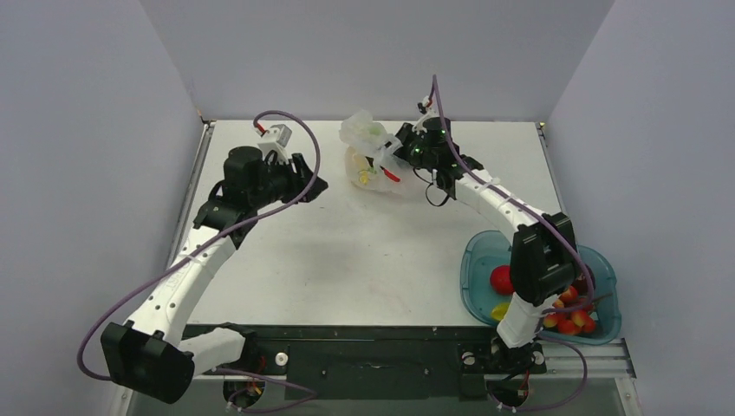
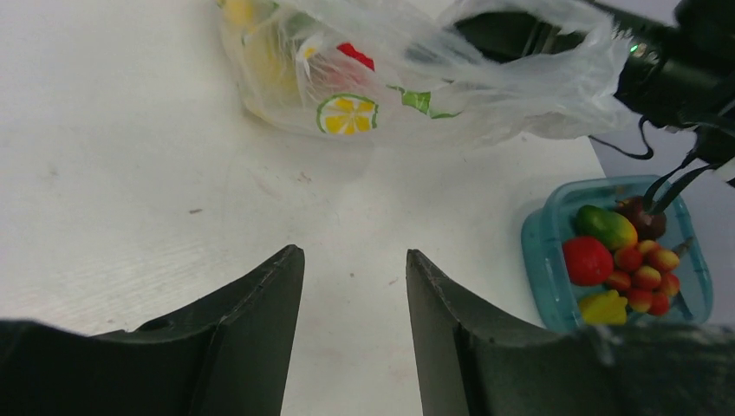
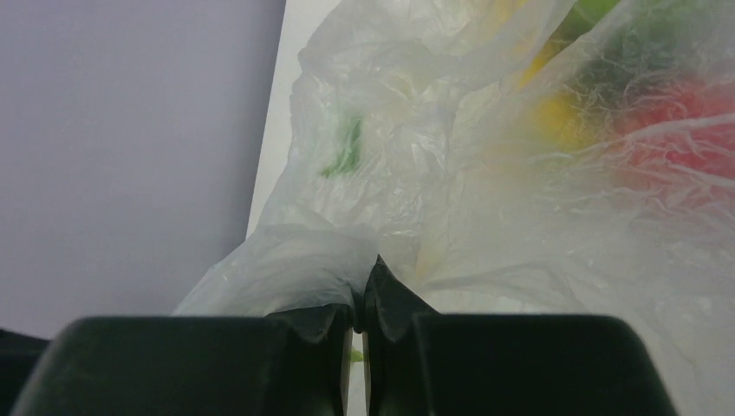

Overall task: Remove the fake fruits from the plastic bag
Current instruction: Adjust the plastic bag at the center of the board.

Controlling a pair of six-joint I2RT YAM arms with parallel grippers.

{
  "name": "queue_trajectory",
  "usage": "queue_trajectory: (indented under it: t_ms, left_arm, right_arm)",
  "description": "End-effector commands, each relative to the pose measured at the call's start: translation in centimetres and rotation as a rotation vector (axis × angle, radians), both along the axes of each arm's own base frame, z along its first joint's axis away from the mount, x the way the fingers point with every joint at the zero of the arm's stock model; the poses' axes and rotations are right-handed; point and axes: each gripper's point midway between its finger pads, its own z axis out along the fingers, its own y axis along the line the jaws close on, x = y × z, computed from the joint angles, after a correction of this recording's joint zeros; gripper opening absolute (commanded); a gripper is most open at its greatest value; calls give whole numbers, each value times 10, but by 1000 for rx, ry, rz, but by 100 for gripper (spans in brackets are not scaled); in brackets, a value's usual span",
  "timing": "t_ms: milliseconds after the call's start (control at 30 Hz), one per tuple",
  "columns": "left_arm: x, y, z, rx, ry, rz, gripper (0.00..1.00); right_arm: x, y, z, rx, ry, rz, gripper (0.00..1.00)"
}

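The plastic bag (image 1: 368, 154) lies at the back middle of the table, thin and crinkly, its lower part resting on the surface. A yellow-green citrus slice is printed on the film, and through it I see fake fruits: a red piece (image 2: 355, 56) and a green piece (image 2: 420, 101). My right gripper (image 3: 368, 270) is shut on a bunched fold of the bag's film and holds that edge up. My left gripper (image 2: 354, 253) hovers over bare table to the left of the bag, open, with nothing between its fingers.
A teal translucent tray (image 1: 472, 276) stands at the near right beside the right arm's base. It holds several toy fruits, among them a red one (image 2: 587, 260) and a green-orange one (image 2: 607, 227). Grey walls close in the table on three sides.
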Motion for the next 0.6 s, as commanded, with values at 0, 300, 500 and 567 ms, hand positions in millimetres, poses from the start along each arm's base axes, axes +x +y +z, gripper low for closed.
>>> queue_trajectory:
  t_ms: [0,300,500,567]
  left_arm:
    - [-29,-32,41,-232,-101,-185,44]
    - [-105,16,35,-195,-92,-51,52]
    - [-133,26,20,-241,-60,-18,50]
    - [-135,23,12,-262,-32,-23,50]
  right_arm:
    - [-31,10,77,-1,-200,93,3]
    - [-131,75,120,22,-286,220,5]
    - [-158,100,101,-36,-264,277,12]
    - [-159,101,93,-58,-256,284,16]
